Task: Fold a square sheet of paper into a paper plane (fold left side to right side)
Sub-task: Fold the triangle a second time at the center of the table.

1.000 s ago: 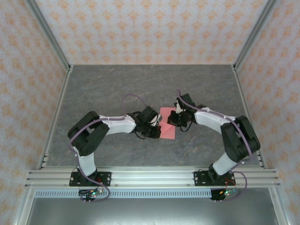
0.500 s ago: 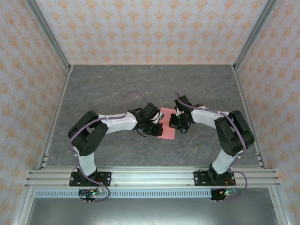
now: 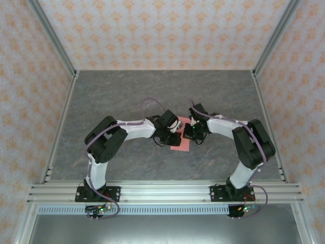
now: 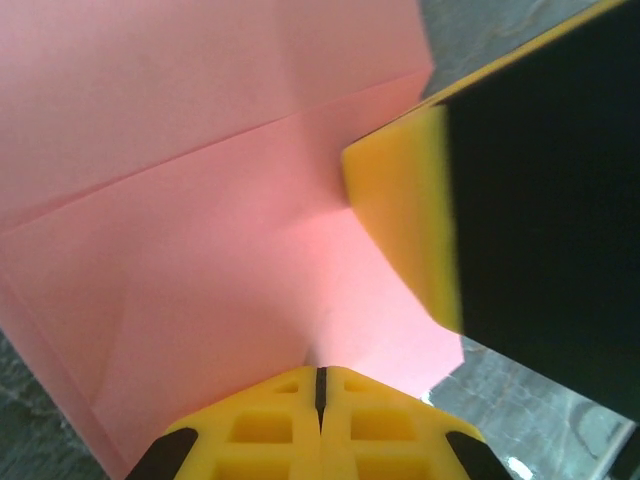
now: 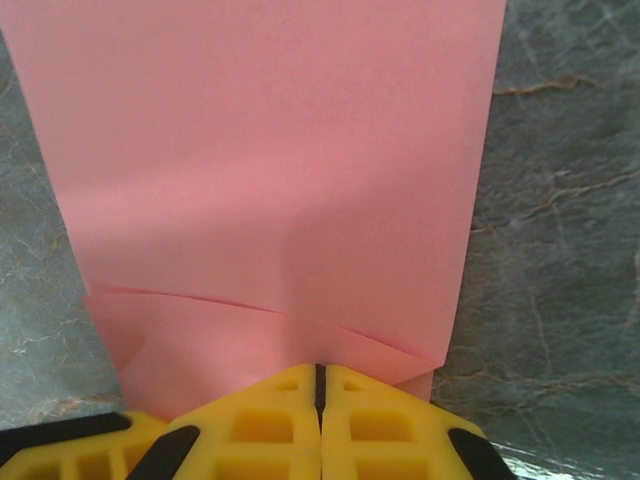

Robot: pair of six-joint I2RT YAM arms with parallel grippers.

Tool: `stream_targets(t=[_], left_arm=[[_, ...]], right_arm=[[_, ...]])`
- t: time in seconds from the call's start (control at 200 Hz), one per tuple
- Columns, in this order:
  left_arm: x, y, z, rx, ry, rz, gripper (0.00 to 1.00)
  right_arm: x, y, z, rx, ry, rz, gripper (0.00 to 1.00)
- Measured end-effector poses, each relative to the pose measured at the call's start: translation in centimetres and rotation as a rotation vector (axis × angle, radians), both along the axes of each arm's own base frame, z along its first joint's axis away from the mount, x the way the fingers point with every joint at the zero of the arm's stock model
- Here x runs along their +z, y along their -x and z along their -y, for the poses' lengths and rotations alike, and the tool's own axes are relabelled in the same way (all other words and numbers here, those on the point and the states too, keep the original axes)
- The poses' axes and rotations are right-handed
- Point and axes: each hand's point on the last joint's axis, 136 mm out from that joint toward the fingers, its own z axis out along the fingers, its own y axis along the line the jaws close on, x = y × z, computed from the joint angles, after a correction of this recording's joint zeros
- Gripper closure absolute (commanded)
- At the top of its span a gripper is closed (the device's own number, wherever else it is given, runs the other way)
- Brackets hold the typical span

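Lying flat at the middle of the grey desk (image 3: 127, 96), the square sheet of paper (image 3: 181, 146) is creased into a narrow salmon-pink rectangle. In the top view its long axis runs from 12 o'clock to 6 o'clock, leaning slightly so that the near end sits a touch toward 7 o'clock. The two arms reach in from either side and meet over it. The left pincer (image 3: 173, 136) is on the sheet's 9 o'clock edge and the right pincer (image 3: 188, 133) on its 3 o'clock edge, the two just beside each other. In the left wrist view the left pincer (image 4: 320, 395) has its yellow fingertips drawn tight together at 6 o'clock, resting on the pink surface. Straight creases cross the sheet toward 10 o'clock, and a yellow-faced black block (image 4: 400, 230) presses on the paper at 3 o'clock, probably a finger of the other arm. In the right wrist view the right pincer (image 5: 320, 385) is likewise closed tip to tip at 6 o'clock, at the sheet's near end. There a folded layer's edge runs across from 9 o'clock to 4 o'clock. The paper stretches away toward 12 o'clock, with bare desk at 3 o'clock and 9 o'clock. Whether either pincer pinches the paper or only bears down on it is hard to tell.
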Motion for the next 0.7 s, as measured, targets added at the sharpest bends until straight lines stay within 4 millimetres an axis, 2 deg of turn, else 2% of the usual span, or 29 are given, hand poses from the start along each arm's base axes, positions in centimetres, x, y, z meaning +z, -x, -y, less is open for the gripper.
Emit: stream_targets(t=[0.701], left_arm=[[0.44,-0.46,0.27,0.004,0.003,0.015,0.96]], right_arm=[[-0.03,0.02,0.03,0.01,0.01,-0.011,0.94]])
